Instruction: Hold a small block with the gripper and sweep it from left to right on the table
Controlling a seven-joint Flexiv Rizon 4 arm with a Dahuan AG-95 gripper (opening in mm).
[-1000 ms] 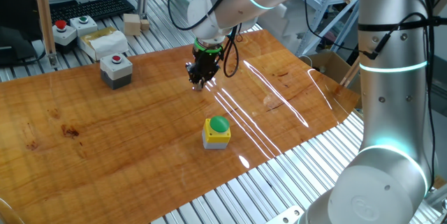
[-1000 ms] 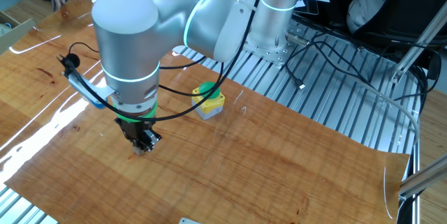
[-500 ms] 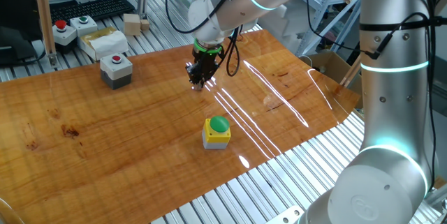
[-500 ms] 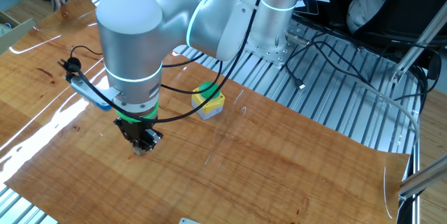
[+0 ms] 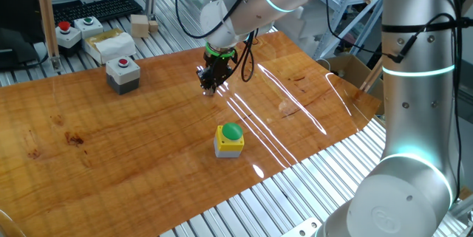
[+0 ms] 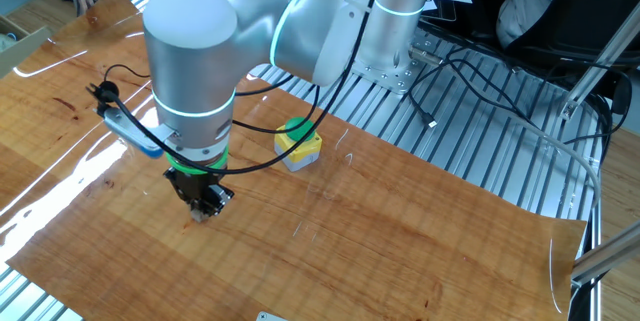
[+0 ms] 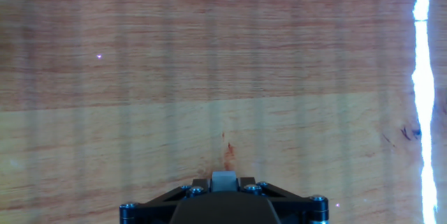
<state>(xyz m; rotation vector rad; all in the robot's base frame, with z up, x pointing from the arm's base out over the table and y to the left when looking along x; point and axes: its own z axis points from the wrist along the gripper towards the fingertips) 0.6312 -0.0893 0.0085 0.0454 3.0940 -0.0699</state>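
Observation:
My black gripper (image 5: 211, 87) with its green ring stands low over the orange-brown table (image 5: 148, 141), fingertips at the board. It also shows in the other fixed view (image 6: 203, 211). In the hand view the gripper (image 7: 224, 182) is shut on the small block (image 7: 224, 180), a tiny pale cube clamped between the black jaws and resting against the wood grain. In the fixed views the block shows as a small pale piece between the fingertips.
A yellow-and-grey box with a green button (image 5: 230, 139) sits in front of the gripper. A grey box with a red button (image 5: 123, 73) stands at the back left. More button boxes and pale wooden blocks (image 5: 143, 23) lie on the aluminium frame behind. A glare streak (image 7: 422, 91) runs along the right.
The gripper with the block has stayed in place; the arm's upper links shifted a little. Nothing else moved.

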